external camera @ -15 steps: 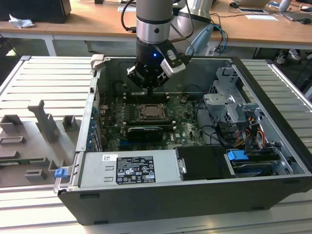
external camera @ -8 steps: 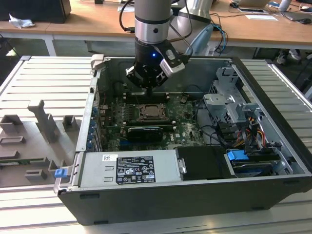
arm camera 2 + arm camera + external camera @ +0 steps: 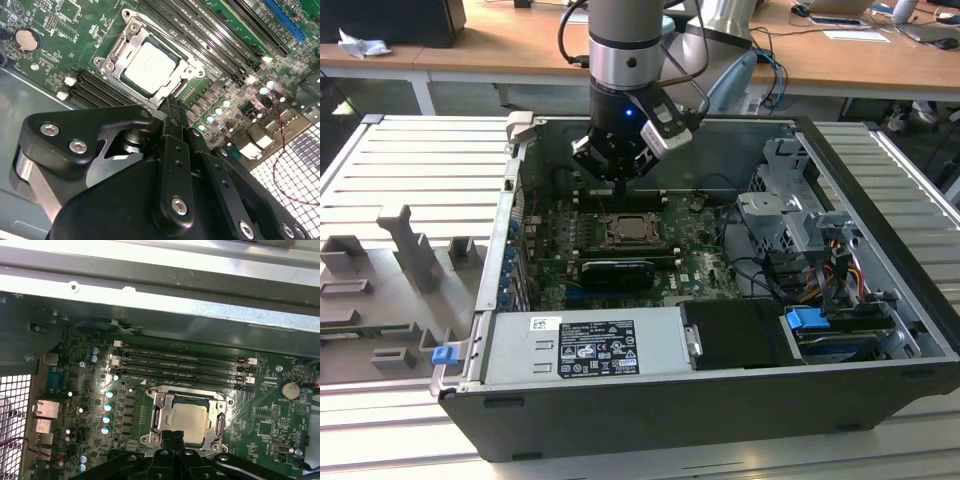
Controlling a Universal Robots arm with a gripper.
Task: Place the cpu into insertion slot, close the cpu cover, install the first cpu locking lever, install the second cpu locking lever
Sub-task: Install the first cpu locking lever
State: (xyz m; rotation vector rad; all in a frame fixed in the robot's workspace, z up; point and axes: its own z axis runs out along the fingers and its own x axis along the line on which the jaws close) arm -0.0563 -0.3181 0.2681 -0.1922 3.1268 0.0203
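1. Chip [image 3: 150, 62] sits in its socket [image 3: 169, 86], the cover [image 3: 116, 60] lying flat around it.
2. Gripper [image 3: 171, 106] hovers at the cover's edge, jaws pressed together and empty, likely set to push rather than grasp.

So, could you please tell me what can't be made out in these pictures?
1. In both wrist views the hand hides the near edge of the cpu cover.
2. In the exterior view the cpu is too small to judge how it sits.
3. In the exterior view the hand also blocks the motherboard strip behind it.
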